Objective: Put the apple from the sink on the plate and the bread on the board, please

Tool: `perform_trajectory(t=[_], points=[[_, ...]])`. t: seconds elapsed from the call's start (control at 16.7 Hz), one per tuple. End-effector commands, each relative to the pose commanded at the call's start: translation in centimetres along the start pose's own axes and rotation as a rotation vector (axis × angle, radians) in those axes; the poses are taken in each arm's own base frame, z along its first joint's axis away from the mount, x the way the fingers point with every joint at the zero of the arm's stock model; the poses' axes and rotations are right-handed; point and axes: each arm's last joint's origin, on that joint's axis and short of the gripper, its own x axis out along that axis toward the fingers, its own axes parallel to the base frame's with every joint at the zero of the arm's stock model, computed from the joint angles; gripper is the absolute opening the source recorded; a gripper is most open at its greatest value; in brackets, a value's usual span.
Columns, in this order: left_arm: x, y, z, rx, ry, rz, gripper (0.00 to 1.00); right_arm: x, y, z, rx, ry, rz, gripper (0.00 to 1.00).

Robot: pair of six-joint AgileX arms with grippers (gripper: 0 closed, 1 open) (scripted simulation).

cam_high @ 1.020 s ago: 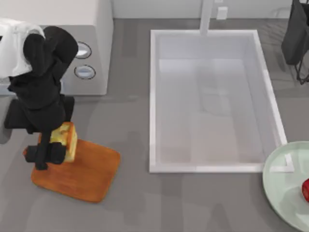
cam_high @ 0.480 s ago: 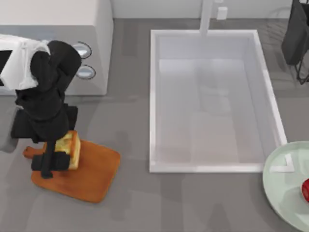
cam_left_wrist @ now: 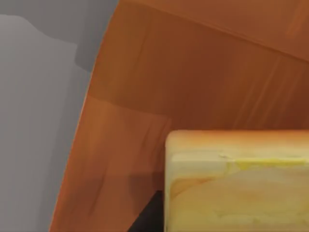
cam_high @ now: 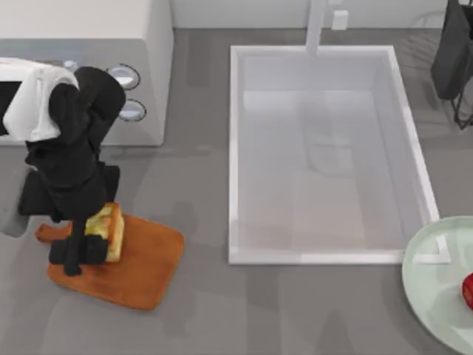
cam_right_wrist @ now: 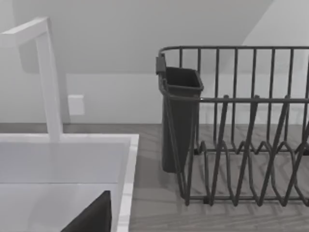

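The bread [cam_high: 112, 228], a golden toast block, stands on its edge on the left part of the orange-brown board [cam_high: 137, 270]. My left gripper [cam_high: 87, 248] is shut on it from above. In the left wrist view the bread [cam_left_wrist: 236, 186] is close up over the board [cam_left_wrist: 193, 82], with a dark fingertip [cam_left_wrist: 145, 218] beside it. The red apple [cam_high: 468, 290] lies on the pale green plate [cam_high: 432, 288] at the lower right edge. The white sink [cam_high: 233, 155] holds nothing. My right arm [cam_high: 452, 52] is parked at the far right.
A white microwave with two round knobs [cam_high: 126, 92] stands behind the left arm. The faucet [cam_right_wrist: 48, 77] rises at the sink's back rim. A dark wire dish rack [cam_right_wrist: 241, 125] with a cutlery cup [cam_right_wrist: 179, 121] stands at the far right.
My left gripper has come down and a little toward the front with the bread, bringing it onto the board. The right arm, apple and plate have not moved.
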Motion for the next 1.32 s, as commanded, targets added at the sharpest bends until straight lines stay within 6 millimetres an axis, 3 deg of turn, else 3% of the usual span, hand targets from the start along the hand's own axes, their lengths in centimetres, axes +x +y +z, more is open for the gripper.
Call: perform_trajectory(t=[0.6,1.32], points=[[0.0,0.0,0.0,0.0,0.0,0.0,0.98,0.0,0.0,0.0,0.0,0.0,0.0,1.0],[-0.51,0.18,0.3,0.018,0.008,-0.031,1.0,0.0,0.0,0.0,0.0,0.0,0.0,1.0]])
